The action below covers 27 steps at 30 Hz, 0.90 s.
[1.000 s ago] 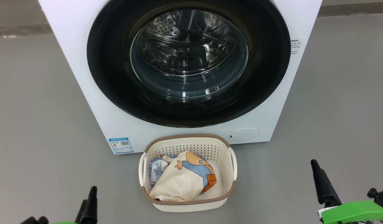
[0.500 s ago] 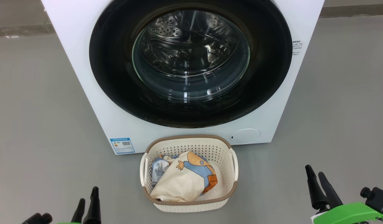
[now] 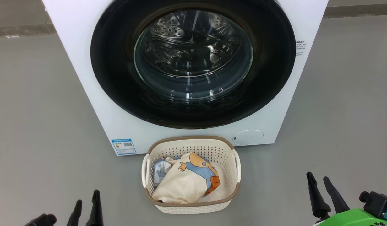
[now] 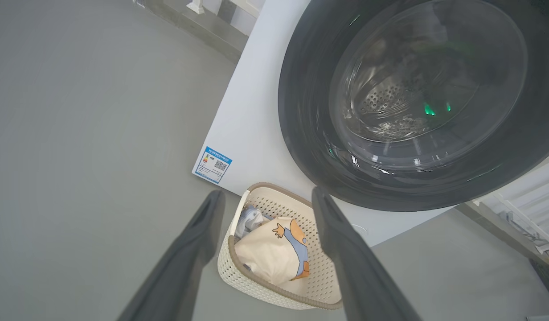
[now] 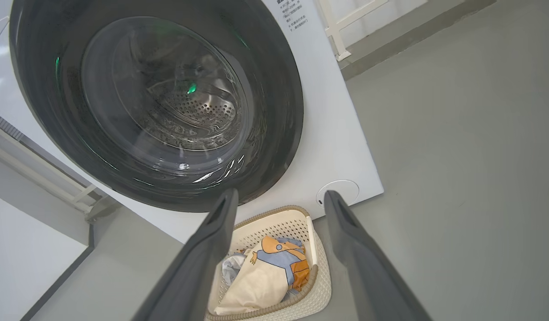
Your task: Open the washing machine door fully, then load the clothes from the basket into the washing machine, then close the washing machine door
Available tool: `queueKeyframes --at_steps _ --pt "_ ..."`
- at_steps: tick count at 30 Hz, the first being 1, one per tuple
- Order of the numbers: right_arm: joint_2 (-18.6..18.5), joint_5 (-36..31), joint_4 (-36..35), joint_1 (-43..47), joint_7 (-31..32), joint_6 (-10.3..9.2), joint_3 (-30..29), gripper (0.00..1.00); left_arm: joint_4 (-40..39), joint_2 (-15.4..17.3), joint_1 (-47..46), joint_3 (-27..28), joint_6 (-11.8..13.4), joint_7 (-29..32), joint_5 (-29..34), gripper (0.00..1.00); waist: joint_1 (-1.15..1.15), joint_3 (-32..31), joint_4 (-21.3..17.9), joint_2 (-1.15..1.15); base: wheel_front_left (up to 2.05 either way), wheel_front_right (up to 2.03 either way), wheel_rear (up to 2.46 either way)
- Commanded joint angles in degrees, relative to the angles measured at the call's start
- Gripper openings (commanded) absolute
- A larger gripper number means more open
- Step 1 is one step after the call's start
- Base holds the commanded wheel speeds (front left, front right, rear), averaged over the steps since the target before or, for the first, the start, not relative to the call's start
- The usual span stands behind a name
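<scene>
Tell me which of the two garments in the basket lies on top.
The cream garment with the blue-and-orange cartoon print lies on top; the light blue garment peeks out beneath it at the basket's left end.

The washing machine (image 3: 74,31) — white and boxy, with a blue label at its lower left corner — has the washing machine door (image 3: 193,59) shut, a glossy black rim around clear glass. Just before it on the floor (image 3: 39,110) stands the basket (image 3: 191,206), cream and brown-rimmed — the clothes (image 3: 182,185) lie bunched inside, cream print over light blue.
</scene>
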Motion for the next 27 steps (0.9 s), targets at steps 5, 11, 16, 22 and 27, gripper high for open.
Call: queueKeyframes --at_steps 5,11,16,22,27 --pt "-0.9 -4.5 -1.7 -0.6 -1.4 0.07 1.1 1.0 -1.4 1.1 -0.8 0.9 0.6 -1.5 4.7 1.0 0.0 0.1 0.1 0.0 0.0 0.0 0.0" --pt "-1.0 -9.7 -1.9 -0.5 -2.6 0.07 1.3 1.0 -1.7 1.1 -0.6 0.9 0.8 -2.6 9.7 1.0 0.0 0.2 0.2 0.0 0.0 0.0 0.0" --pt "-1.0 -13.5 -2.3 -0.4 -3.4 0.08 1.6 1.0 -1.9 1.2 -0.5 1.0 0.8 -3.5 13.0 1.0 0.0 0.2 0.3 0.0 0.0 0.0 0.0" --pt "-1.1 -17.9 -2.8 -0.1 -4.4 0.08 1.9 1.0 -2.2 1.3 -0.3 1.0 0.9 -4.5 16.9 1.0 0.0 0.3 0.3 0.0 0.0 0.0 0.0" --pt "-1.3 -21.6 -3.2 0.0 -5.3 0.09 2.1 1.0 -2.6 1.3 -0.2 0.7 1.2 -5.3 20.4 1.0 0.0 0.5 0.3 0.0 0.0 0.0 0.0"
